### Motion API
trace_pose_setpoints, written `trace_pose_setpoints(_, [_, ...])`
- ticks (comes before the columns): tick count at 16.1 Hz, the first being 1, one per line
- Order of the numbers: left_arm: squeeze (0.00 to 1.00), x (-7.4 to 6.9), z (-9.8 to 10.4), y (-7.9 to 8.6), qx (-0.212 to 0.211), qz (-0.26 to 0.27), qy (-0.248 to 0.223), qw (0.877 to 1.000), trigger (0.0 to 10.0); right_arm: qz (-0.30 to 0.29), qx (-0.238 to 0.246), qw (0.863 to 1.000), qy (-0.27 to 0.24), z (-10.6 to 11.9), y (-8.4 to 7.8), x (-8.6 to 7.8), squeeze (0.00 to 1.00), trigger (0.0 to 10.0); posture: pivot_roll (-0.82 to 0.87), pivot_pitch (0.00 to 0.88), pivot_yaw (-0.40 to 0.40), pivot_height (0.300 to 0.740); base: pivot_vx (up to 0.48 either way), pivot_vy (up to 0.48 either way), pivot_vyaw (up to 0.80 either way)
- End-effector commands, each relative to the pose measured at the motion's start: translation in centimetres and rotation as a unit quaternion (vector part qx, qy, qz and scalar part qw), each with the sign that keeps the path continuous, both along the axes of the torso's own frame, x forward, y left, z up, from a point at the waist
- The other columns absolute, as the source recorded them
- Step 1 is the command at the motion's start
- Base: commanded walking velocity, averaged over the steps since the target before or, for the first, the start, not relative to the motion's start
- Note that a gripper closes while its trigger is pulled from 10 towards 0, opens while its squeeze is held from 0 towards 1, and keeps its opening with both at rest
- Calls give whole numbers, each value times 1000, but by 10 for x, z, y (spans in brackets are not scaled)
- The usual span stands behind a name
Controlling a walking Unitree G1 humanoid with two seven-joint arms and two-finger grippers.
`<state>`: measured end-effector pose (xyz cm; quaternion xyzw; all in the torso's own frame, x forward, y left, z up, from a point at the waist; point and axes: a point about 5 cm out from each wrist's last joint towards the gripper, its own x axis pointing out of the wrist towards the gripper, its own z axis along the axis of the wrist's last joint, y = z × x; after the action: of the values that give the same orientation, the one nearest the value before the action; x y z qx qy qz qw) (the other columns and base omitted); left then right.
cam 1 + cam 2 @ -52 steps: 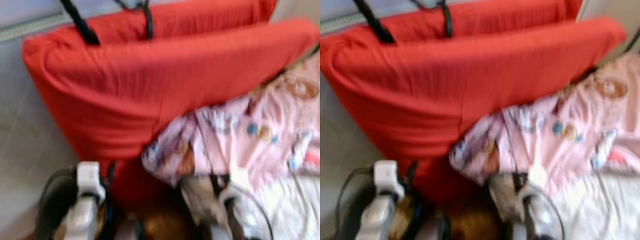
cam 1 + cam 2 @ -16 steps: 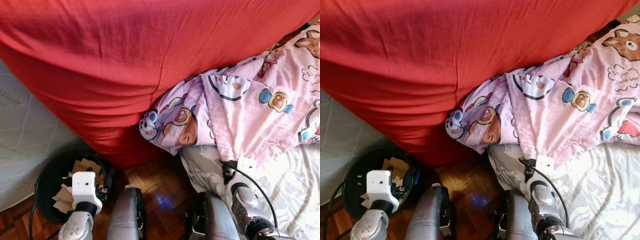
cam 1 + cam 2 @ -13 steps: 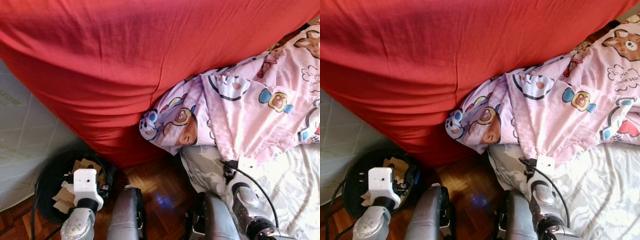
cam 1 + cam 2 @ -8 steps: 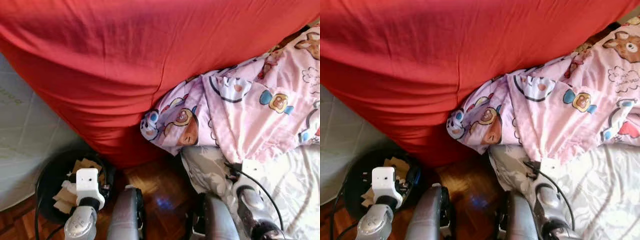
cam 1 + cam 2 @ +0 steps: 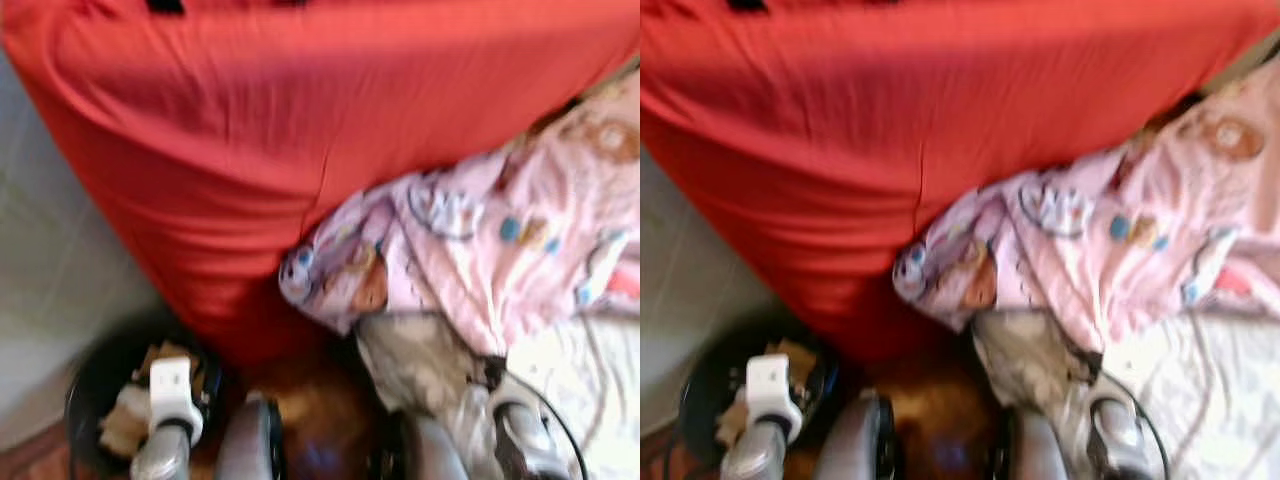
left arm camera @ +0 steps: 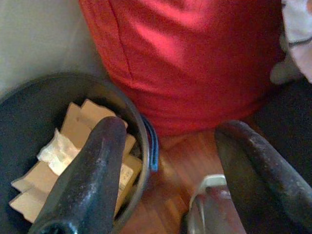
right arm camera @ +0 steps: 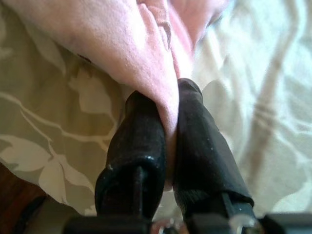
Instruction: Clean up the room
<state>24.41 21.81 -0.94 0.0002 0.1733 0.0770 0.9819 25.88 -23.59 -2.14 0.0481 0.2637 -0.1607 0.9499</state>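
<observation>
A pink cartoon-print blanket point(image 5: 480, 250) lies crumpled on the bed, against a big red cushion point(image 5: 300, 150). My right gripper point(image 7: 165, 95) is shut on a fold of the pink blanket point(image 7: 146, 44), just above a grey floral sheet point(image 7: 53, 126). A black bin point(image 5: 95, 385) with cardboard and paper scraps point(image 6: 73, 141) stands on the floor at the lower left. My left gripper point(image 6: 170, 129) hangs open by the bin's rim point(image 6: 139, 131), one finger point(image 6: 92, 170) over the scraps, with nothing between the two. Its wrist point(image 5: 170, 385) is above the bin.
A pale quilted mattress point(image 5: 50, 250) stands on the left behind the bin. Dark wooden floor point(image 5: 310, 400) lies between the bin and the bed. A white patterned sheet point(image 5: 590, 370) covers the bed on the right. My own legs point(image 5: 250, 445) are at the bottom edge.
The whole picture has shifted and blurred, so the camera has moved. Both arms have moved down, the left over the bin and the right at the blanket's edge.
</observation>
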Motion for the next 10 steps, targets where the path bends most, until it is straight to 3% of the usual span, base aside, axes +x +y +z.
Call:
trace_pose_setpoints(1, [0,-14,-17,6,-6,23,42,999,10000,-2,7,1000,21,-10,-3,-13,0,0,84,76,-43,633,0,0,0])
trace_pose_setpoints(2, [0,-16,-21,6,-9,25,57,998,10000,-2,20,999,33,-14,0,-17,0,0,80,67,-46,633,0,0,0])
trace_pose_setpoints(3, [0,-17,-25,6,-11,25,72,997,10000,-13,54,998,41,-20,4,-23,0,10000,68,58,-45,633,0,0,0])
trace_pose_setpoints(4, [0,-22,-31,5,-17,24,96,995,10000,41,69,995,55,-29,17,-33,0,10000,76,41,-45,633,0,0,0])
trace_pose_setpoints(5, [0,-23,-33,5,-18,25,102,994,10000,55,63,995,54,-30,18,-34,0,10000,76,40,-46,633,0,0,0])
trace_pose_setpoints(6, [0,-27,-39,4,-22,19,124,992,10000,4,96,994,49,-33,11,-41,0,10000,62,27,-38,633,0,0,0])
trace_pose_setpoints(7, [0,-32,-44,3,-23,21,144,989,10000,-15,97,993,61,-36,7,-47,0,10000,62,26,-38,643,0,0,0])
trace_pose_setpoints(8, [0,-40,-52,0,-19,22,179,983,10000,-32,96,990,97,-47,6,-64,0,10000,66,8,-36,658,0,0,0])
trace_pose_setpoints(9, [0,-41,-53,0,-18,20,183,983,10000,-32,97,989,103,-49,7,-67,0,10000,62,5,-32,663,0,0,0])
trace_pose_setpoints(10, [0,-45,-57,-2,-26,23,198,980,10000,-23,96,986,132,-57,13,-82,0,10000,47,0,-24,683,0,0,0])
